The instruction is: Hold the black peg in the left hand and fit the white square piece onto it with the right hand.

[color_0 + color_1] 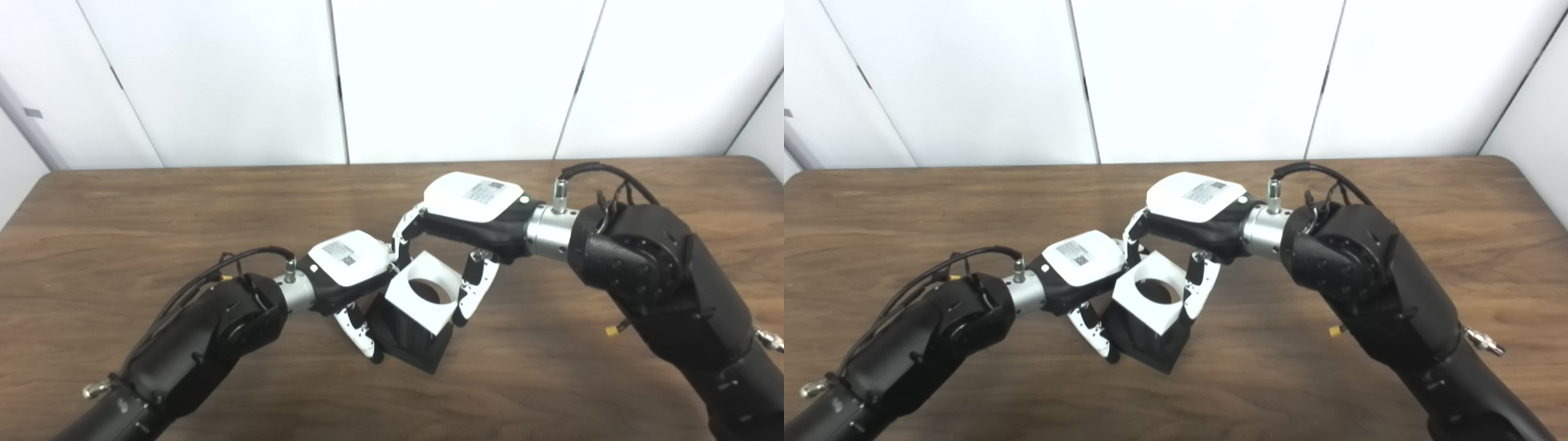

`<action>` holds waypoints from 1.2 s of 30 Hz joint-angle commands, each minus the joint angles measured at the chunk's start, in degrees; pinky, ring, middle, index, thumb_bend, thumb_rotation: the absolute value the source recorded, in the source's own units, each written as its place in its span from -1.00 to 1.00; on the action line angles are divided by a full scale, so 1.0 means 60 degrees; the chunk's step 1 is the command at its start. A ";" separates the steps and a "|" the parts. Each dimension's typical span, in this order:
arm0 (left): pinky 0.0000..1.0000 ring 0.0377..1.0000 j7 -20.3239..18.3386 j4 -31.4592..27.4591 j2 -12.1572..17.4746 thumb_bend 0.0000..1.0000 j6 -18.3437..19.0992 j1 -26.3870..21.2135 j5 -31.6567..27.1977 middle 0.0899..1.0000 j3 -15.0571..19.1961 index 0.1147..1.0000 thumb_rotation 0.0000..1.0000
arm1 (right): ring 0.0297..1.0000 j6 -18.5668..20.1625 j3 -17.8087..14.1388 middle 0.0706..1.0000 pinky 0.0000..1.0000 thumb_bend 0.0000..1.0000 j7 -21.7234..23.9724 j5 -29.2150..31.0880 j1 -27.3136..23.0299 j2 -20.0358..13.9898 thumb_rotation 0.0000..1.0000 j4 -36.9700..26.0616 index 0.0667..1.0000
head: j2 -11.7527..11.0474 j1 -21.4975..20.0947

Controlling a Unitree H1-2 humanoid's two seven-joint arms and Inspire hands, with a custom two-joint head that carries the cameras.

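Note:
The black peg (pixel 411 340) stands on the wooden table (pixel 122 233) near the middle, its square base toward me. My left hand (pixel 349 269) is part open at it, fingers (pixel 358 327) along its left side. The white square piece (pixel 422 291), with a round hole in the middle, is held above the peg, tilted. My right hand (pixel 465 211) is shut on the white piece, one finger (pixel 471 288) on its right edge and others at its far left edge. The same scene shows in the right eye view, with the piece (pixel 1151 293) over the peg (pixel 1145 343).
White wall panels (pixel 453 73) stand behind the table's far edge. Both forearms (pixel 661 275) reach in low over the table from the bottom corners.

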 commanded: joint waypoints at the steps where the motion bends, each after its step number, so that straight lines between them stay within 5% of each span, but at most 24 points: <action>1: 0.80 0.87 -0.0768 0.0277 -0.0016 0.05 0.0015 0.0480 0.0644 0.81 -0.0545 -0.15 -0.85 | 0.53 -0.0180 -0.0095 0.44 0.44 0.05 -0.0348 -0.0031 -0.0294 0.0067 -0.74 0.0074 -0.12 | 0.0012 0.0002; 36: 0.80 0.89 -0.0831 0.0169 -0.0224 0.04 0.0154 0.0502 0.0739 0.82 -0.0608 -0.15 -0.85 | 0.55 -0.0373 0.0517 0.46 0.45 0.05 -0.0654 -0.0272 -0.0049 0.0551 -0.74 0.0990 -0.12 | 0.0220 0.0234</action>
